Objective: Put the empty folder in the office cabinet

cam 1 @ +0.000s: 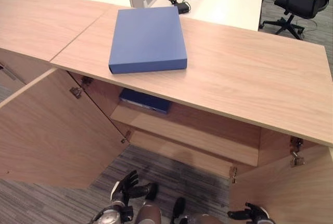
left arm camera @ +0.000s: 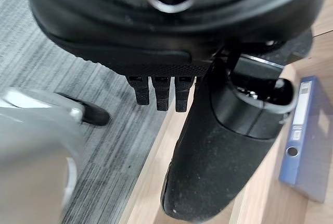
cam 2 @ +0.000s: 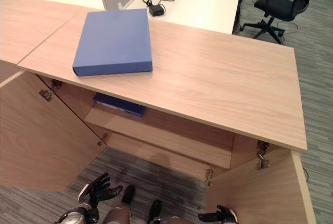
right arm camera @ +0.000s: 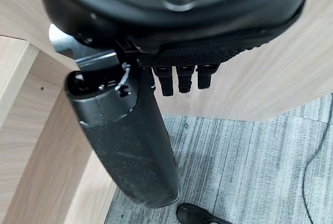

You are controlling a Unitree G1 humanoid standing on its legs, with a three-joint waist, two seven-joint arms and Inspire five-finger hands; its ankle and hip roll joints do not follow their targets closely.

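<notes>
Left hand (cam 1: 124, 186): nearest to me, low by the floor in front of the cabinet, fingers spread and relaxed, holding nothing. I read the same from its own wrist view.
Right hand (cam 1: 251, 213): also low, in front of the cabinet's right door (cam 1: 283, 187). Its wrist view shows straight fingers and an empty palm, so I count it as released.
Folder (cam 1: 148, 39): the blue one lies flat on the cabinet top (cam 1: 244, 78), toward its left end, one long edge close to the front lip. Neither hand is touching it; both are well below it.
Cabinet (cam 2: 171, 130): both doors stand swung out, the left door (cam 1: 49, 130) wide. The shelf (cam 1: 187, 130) inside is bare across its middle and right.
Second folder (cam 1: 145, 100): a darker blue one already lies on that shelf at the cabinet's left, directly under the folder on top.
Behind the cabinet: a white table (cam 1: 229, 0) with a black cable and adapter (cam 1: 182, 7), and an office chair (cam 1: 299, 2) off to the cabinet's right rear.
Step in hand: as I judge it, the doors are done and the pick-up is not yet begun.
Next move: I would raise a hand to the cabinet top, take the folder by its front edge, draw it off the lip, then lower it onto the free part of the shelf beside the second folder, minding the left door.
</notes>
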